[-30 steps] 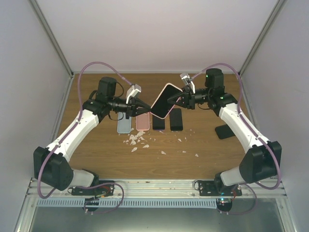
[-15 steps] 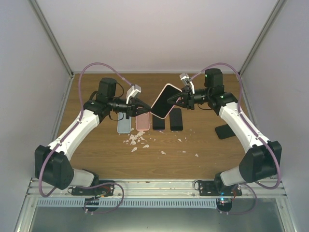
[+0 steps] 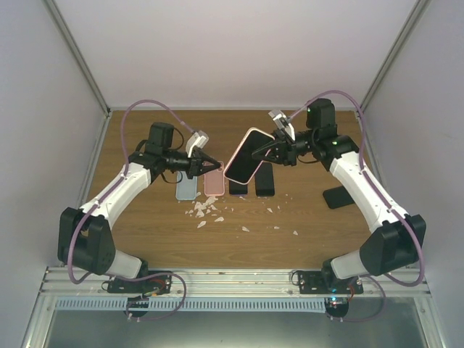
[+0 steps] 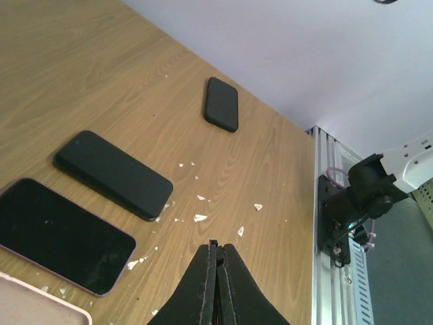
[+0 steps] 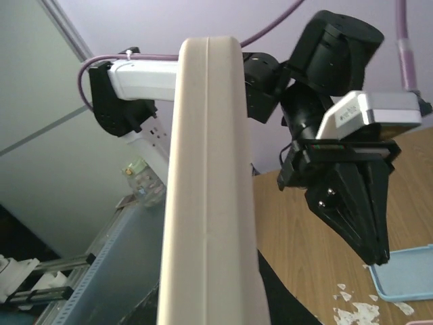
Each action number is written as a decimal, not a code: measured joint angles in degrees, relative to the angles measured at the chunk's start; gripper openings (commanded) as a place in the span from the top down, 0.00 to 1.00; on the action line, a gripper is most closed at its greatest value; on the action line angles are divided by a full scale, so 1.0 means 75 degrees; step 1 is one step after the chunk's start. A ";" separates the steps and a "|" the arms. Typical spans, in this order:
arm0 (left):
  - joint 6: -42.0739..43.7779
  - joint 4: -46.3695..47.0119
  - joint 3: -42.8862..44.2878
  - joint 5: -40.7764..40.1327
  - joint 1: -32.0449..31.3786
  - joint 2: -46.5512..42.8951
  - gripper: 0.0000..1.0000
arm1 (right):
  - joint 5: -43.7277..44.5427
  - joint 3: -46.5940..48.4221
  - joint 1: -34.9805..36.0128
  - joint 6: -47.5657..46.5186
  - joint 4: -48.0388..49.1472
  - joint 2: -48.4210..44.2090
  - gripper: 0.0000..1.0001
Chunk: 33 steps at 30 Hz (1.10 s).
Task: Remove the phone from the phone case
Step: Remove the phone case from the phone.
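My right gripper [image 3: 261, 151] is shut on the phone case [image 3: 233, 172], a pale pink one with the phone [image 3: 249, 152] inside, dark screen facing up. It holds them tilted above the table's middle. In the right wrist view the case's edge [image 5: 210, 183] fills the centre and hides the fingers. My left gripper [image 3: 219, 165] is shut and empty, with its tip just left of the case's lower corner. It is apart from the case in the right wrist view, where the left gripper [image 5: 379, 256] shows at the right. Its closed fingertips [image 4: 214, 245] hang over the pink case on the table.
On the table lie a blue case [image 3: 186, 187], a pink case [image 3: 213, 183], two dark phones [image 3: 238, 185] [image 3: 264, 180] and a black item [image 3: 335, 196] at the right. White scraps [image 3: 205, 210] litter the wood. Side walls stand close.
The right gripper has shifted the cased phone slightly left and down. The left gripper has moved down and a little to the left, closing fully.
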 measured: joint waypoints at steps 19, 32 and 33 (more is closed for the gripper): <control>-0.0411 0.0425 -0.0265 0.2066 -0.0009 -0.1285 0.80 | -0.0408 -0.0149 -0.0006 0.1271 0.1183 -0.0006 1.00; -0.0854 0.0589 -0.0254 0.2532 -0.0300 -0.1288 0.64 | -0.0414 -0.0230 -0.0009 0.1632 0.1518 -0.0006 1.00; -0.0921 0.0629 -0.0251 0.2532 -0.0306 -0.1288 0.64 | -0.0414 -0.0242 -0.0009 0.1632 0.1518 -0.0006 0.99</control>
